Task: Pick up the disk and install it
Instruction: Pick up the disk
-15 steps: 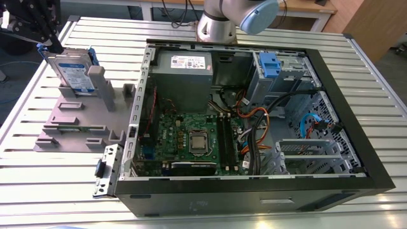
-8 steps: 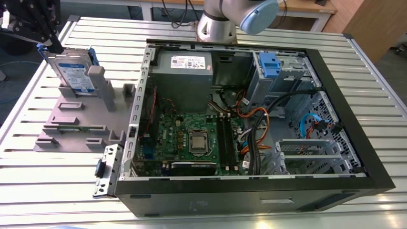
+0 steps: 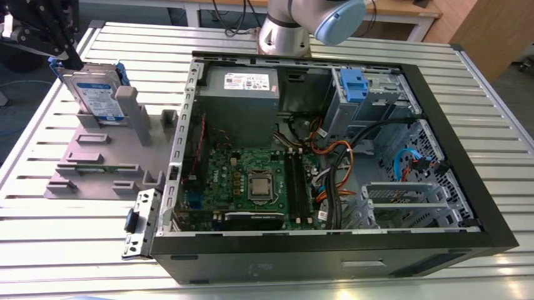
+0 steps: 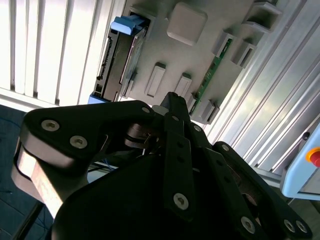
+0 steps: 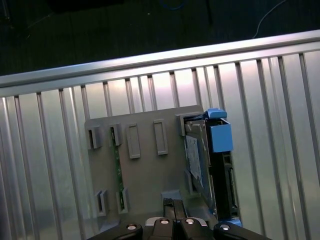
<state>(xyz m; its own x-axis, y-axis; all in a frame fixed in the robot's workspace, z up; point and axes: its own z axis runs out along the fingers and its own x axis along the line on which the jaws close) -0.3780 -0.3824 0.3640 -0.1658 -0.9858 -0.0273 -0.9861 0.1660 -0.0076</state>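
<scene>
Here, flat silver blue-framed disk (image 3: 94,95), upright in blocky grey plastic stand (image 3: 92,159)

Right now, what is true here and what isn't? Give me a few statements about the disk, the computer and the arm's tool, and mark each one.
1. The disk stands on edge in the grey stand. True.
2. The disk is already inside the computer case. False: it is in the stand, outside the computer case, on the exterior view's left of it.
3. The computer case lies open, with its circuit board in plain sight. True.
4. The tool is reaching into the computer case. False: the tool is over the stand, by the top of the disk.
5. Everything rests on a smooth wooden table. False: the table is made of ribbed metal slats.
</scene>
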